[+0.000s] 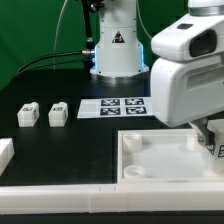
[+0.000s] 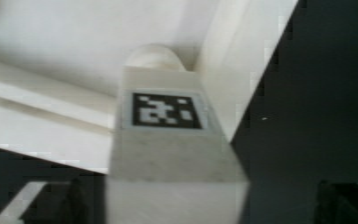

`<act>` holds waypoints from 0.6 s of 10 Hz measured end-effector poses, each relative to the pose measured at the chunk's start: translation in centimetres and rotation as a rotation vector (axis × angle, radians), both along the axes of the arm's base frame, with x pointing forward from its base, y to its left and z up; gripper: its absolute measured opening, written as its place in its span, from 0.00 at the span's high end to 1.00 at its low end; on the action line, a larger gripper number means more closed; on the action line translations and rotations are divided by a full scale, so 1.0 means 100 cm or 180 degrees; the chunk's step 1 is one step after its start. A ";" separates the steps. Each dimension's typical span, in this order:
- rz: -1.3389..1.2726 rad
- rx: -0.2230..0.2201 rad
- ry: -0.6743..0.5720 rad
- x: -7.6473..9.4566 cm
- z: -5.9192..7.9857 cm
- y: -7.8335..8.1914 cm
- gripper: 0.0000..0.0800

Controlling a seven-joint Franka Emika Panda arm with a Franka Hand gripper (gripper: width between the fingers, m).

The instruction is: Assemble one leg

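Exterior view shows me the big white panel (image 1: 160, 158) near the front, with the arm's gripper (image 1: 211, 138) low at its right corner. Wrist view shows me 1 leg (image 2: 172, 140) between the wide-open fingers. I cannot tell if they touch it. 2 more legs (image 1: 44, 114) sit well apart.

2 legs (image 1: 27, 114) (image 1: 58, 115) stand side by side close to the marker board (image 1: 113, 106), toward the exterior view's left; beyond the board, the arm's base (image 1: 115, 50).
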State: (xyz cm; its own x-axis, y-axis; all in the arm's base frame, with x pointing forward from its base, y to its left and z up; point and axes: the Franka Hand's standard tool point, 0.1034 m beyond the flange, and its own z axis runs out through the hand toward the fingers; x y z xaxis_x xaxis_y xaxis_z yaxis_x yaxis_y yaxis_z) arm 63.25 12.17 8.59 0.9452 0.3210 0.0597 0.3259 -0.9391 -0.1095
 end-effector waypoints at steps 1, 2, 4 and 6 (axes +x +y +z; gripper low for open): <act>-0.0055 -0.0012 0.0012 -0.001 -0.002 -0.004 0.19; -0.0080 -0.0022 0.0020 -0.002 -0.003 -0.008 0.19; -0.0099 -0.0025 0.0000 -0.001 -0.004 -0.011 0.19; -0.0067 -0.0027 0.0013 -0.002 -0.003 -0.007 0.32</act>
